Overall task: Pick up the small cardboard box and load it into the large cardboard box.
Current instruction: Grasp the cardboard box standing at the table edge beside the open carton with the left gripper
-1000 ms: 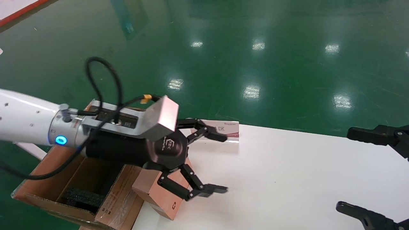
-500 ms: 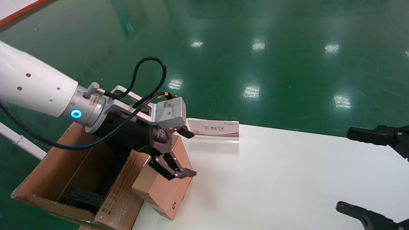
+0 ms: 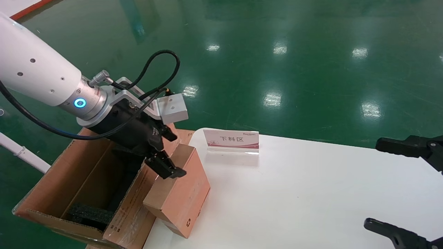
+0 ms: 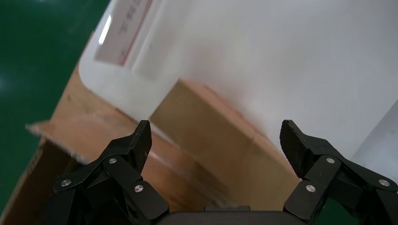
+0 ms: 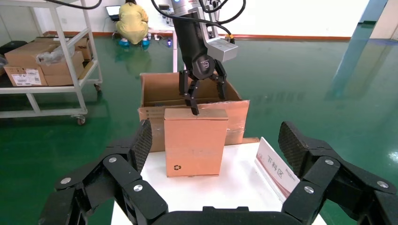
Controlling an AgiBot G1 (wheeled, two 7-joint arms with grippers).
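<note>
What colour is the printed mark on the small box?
Black, on the small cardboard box; clearest in the right wrist view.

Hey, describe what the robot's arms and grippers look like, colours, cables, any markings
The left arm is a white tube with small dark dots, ending in a silver collar with a glowing blue ring light. Black cables loop over a silver bracket. The left gripper is black, with jointed fingers and silver rivets. The right gripper is the same black riveted design.

Left arm (image 3: 34,74): I see a white shell with small dark holes.
Wrist ring: silver, glowing blue light.
Cable (image 3: 152,74): black, looped over a grey bracket.
Left gripper (image 3: 165,152): black body.
Fingers (image 4: 294,140): black links, silver screws, ribbed pads.
Right gripper (image 3: 403,188): black too.
</note>
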